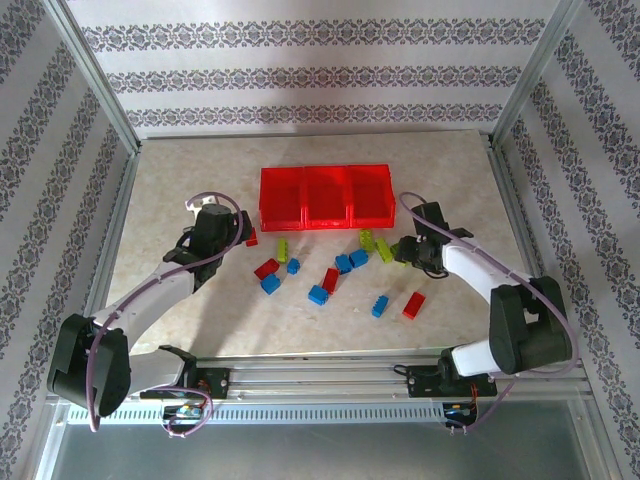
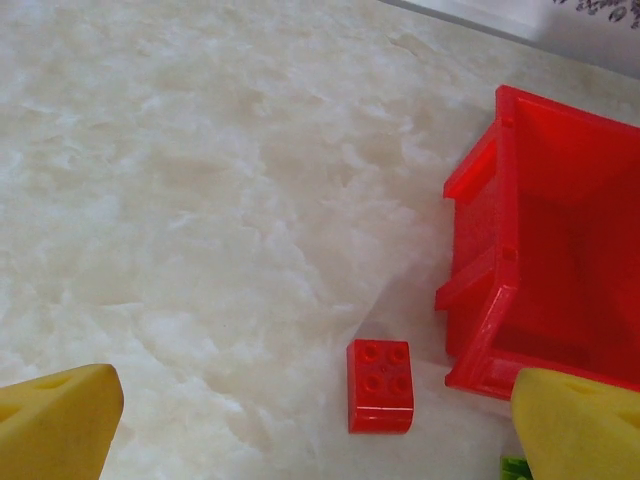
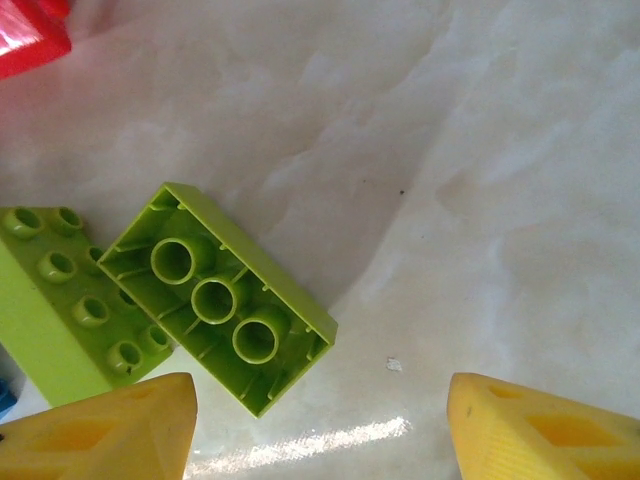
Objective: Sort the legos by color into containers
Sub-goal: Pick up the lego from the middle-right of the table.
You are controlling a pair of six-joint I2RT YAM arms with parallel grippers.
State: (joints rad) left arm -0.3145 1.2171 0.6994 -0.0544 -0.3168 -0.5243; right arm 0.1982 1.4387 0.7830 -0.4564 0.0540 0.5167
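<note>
A pale marbled table (image 1: pixel 170 190) sits inside a metal frame, with striped, patterned wallpaper behind it. Toward the far side stand the containers (image 1: pixel 325 195), three translucent red bins joined in one row. The legos (image 1: pixel 330 275) lie scattered on the table just in front of the bins. They are red, blue and yellow-green bricks, spread loosely between the two arms.

The left arm reaches forward from its base with a bent elbow, its wrist near the front left corner of the bins. The left gripper (image 2: pixel 318 425) has its yellow fingers spread wide and holds nothing. A small red brick (image 2: pixel 380 385) lies studs up on the table between them. It is just beside the corner of the nearest bin, and that corner crowds one finger.

The right arm folds sharply at the elbow, and its forearm runs back toward the centre. The right gripper (image 3: pixel 322 430) hangs over the table with its fingers apart and grips nothing. An upside-down green brick (image 3: pixel 220 300) lies just ahead of one finger. A second green brick (image 3: pixel 55 300), studs up, lies close against it. Whether the two touch cannot be told.
</note>
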